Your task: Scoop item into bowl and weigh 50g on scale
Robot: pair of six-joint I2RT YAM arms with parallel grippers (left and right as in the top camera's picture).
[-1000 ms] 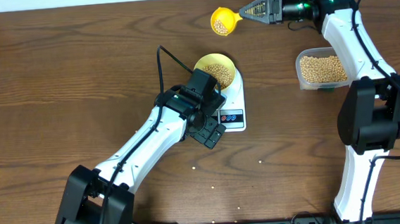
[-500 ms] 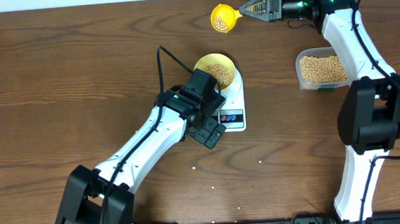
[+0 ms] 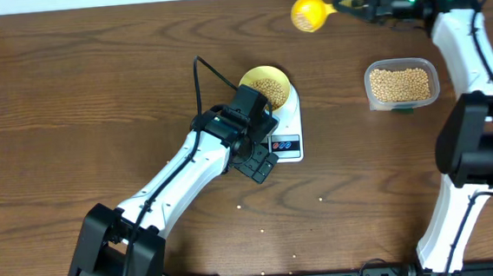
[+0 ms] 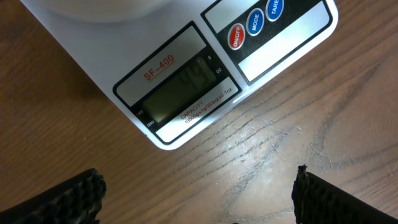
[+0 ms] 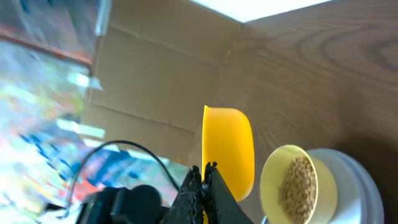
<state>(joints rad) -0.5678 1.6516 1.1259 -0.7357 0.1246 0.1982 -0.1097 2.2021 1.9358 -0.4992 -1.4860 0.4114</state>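
Left hand [image 3: 262, 165]: spread, beside scale [image 3: 288, 135].
Right hand [image 3: 354, 2]: pinched scoop [image 3: 307, 14] handle, well beyond scale.
Bowl [image 3: 249, 77]: on scale, held beans [image 3: 267, 90].

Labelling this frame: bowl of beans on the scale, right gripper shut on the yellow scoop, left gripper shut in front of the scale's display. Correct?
No. The left gripper is open, not shut: the left wrist view shows its fingers wide apart in front of the scale display. The rest holds: bowl of beans on the scale, right gripper shut on the yellow scoop.
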